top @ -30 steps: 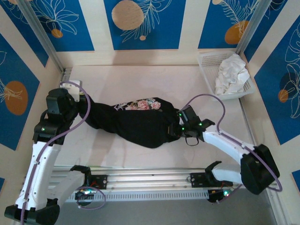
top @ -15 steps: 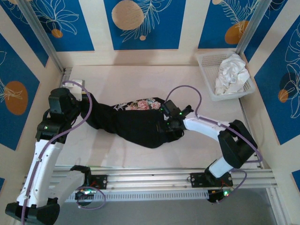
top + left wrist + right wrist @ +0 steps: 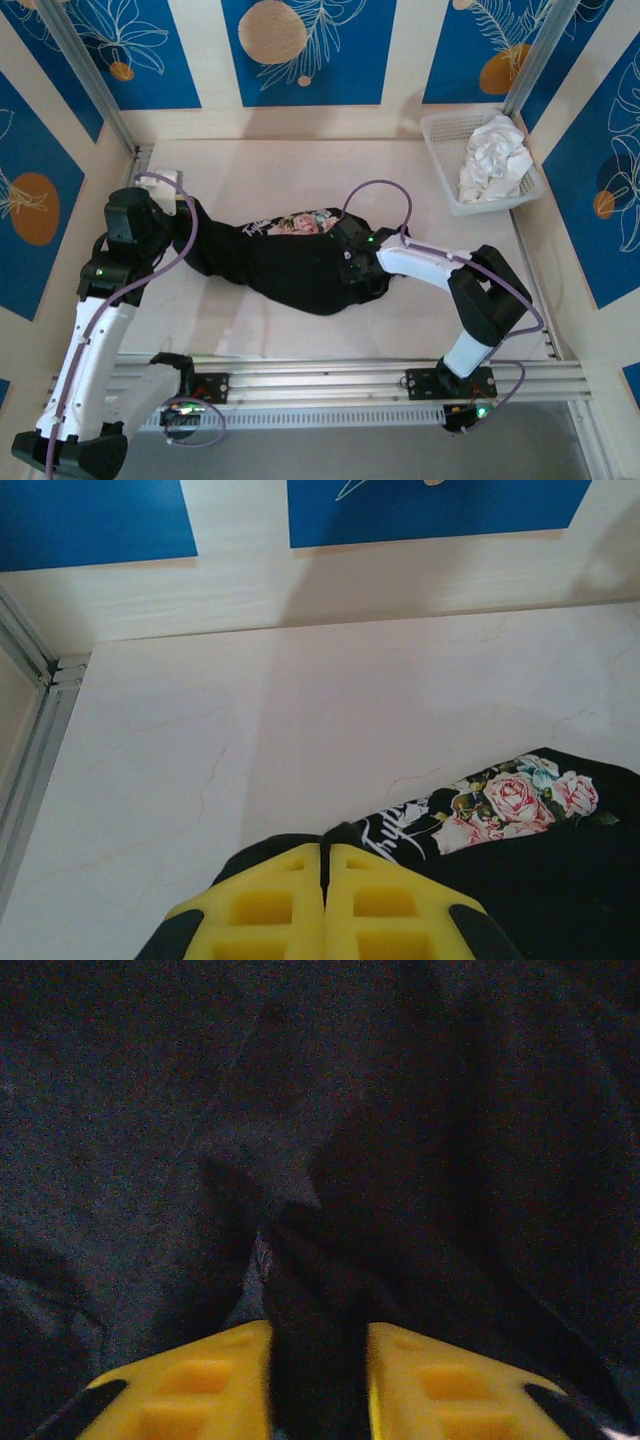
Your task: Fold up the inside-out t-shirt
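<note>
The black inside-out t-shirt (image 3: 290, 265) lies bunched on the surface (image 3: 300, 170), stretched between the two pairs of fingers. The left fingers (image 3: 270, 910) are pressed flat together. Dark cloth runs right up to their tips, so they look clamped on the shirt's edge. The rose print (image 3: 520, 800) sits ahead of them and to their right. The right fingers (image 3: 190, 1380) stand slightly apart with a ridge of black cloth filling the gap between them, so they are still closing on a raised fold

The main risk, as I judge it, is that fold. It looks thick and may be several layers, though I cannot tell how many. Lifting it could drag the whole heap rather than one layer and leave the shirt more tangled. The left hold seems to be only at the tips, on thin cloth. If the right fingers pull sharply away from the left ones, that edge is likely the first to slip free, and the shirt would slump back beside the right fingers
</note>
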